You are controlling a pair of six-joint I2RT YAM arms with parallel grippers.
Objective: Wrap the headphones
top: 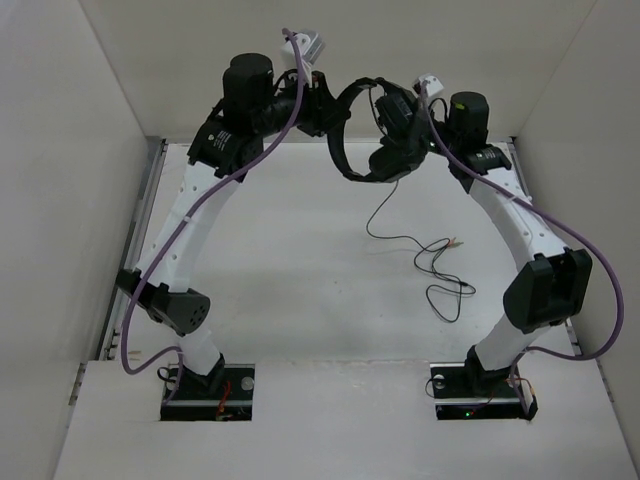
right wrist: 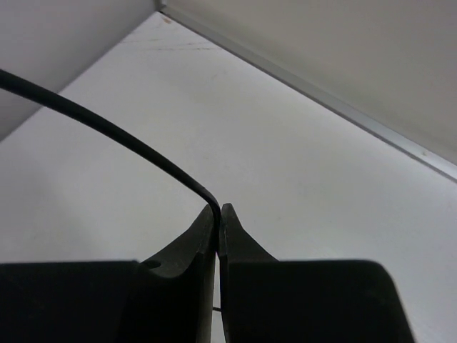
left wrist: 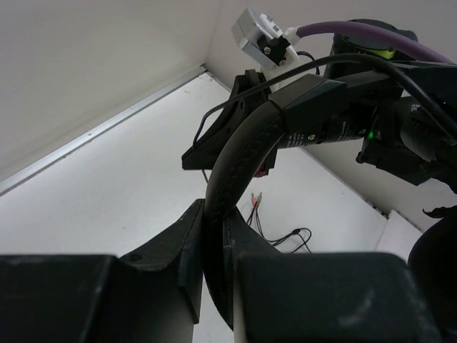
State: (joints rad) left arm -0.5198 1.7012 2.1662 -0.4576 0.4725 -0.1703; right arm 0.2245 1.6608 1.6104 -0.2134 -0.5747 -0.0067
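The black headphones are held in the air at the back of the table, between my two grippers. The curved headband (top: pixel 343 135) hangs leftward and the earcups (top: pixel 392 150) sit by the right wrist. My left gripper (top: pixel 322 105) is shut on the headband (left wrist: pixel 243 157), which passes between its jaws in the left wrist view (left wrist: pixel 214 221). My right gripper (top: pixel 410 125) is shut on the thin black cable (right wrist: pixel 107 128), pinched at its fingertips (right wrist: pixel 218 209). The rest of the cable (top: pixel 435 265) drops down and lies in loose loops on the table, its light-tipped plugs (top: pixel 457 240) also showing in the left wrist view (left wrist: pixel 255 199).
White enclosure walls stand at the left, back and right, with a metal rail (top: pixel 140 215) along the table's left edge and another on the right (top: pixel 520 165). The right arm's wrist (left wrist: pixel 371 121) is close in front of the left gripper. Purple arm cables (top: pixel 190 225) loop beside each arm.
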